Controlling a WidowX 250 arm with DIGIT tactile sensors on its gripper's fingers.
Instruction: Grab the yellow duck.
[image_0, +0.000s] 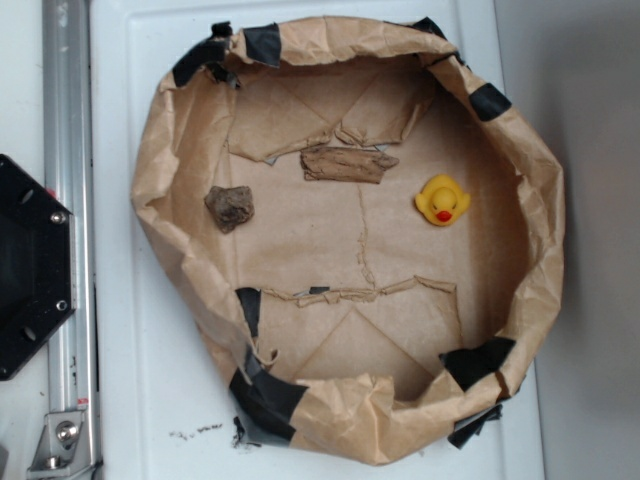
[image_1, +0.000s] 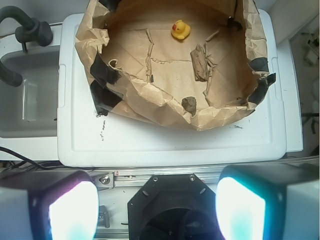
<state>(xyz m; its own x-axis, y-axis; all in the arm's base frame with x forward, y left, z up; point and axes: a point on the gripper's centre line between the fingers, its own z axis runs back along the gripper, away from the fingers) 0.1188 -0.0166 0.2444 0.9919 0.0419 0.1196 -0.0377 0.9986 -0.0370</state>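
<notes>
Exterior view, left to right: metal rail (image_0: 68, 200) runs down the left edge, w/ a black hexagonal base plate (image_0: 30, 265) overlapping it at mid height. Next, white lid (image_0: 140, 400) w/ a few dark specks near the bottom. On the lid sits a brown paper basin (image_0: 545, 210), crumpled rim rolled up all round, patched w/ black tape (image_0: 262, 395) at several spots. Inside the basin, on the left: brown lump (image_0: 229, 207), rough, rock-like. Center, a bit higher: chunk of brown wood or bark, lying apart from the lump. Right of that: yellow duck (image_0: 442, 200), upright on the basin floor, red-orange beak, near the right wall but not touching it. Nothing touches the duck; lump and duck are well apart, chunk between them.

Wrist view, left to right: dark faucet (image_1: 20, 35) and a grey sink (image_1: 30, 95) at far left, then the white lid w/ the basin on it. Here the duck (image_1: 180, 29) sits at the far side of the basin, chunk (image_1: 199, 63) nearer and to the right, lump (image_1: 189, 103) nearest, just inside the near rim. Bottom of frame: two claw fingers (image_1: 67, 207), blurred, pale glowing pads, one each side w/ the black base visible in the wide gap between. Claw (image_1: 157, 207) is spread wide, holds nothing, and is well back from the basin and the duck.
</notes>
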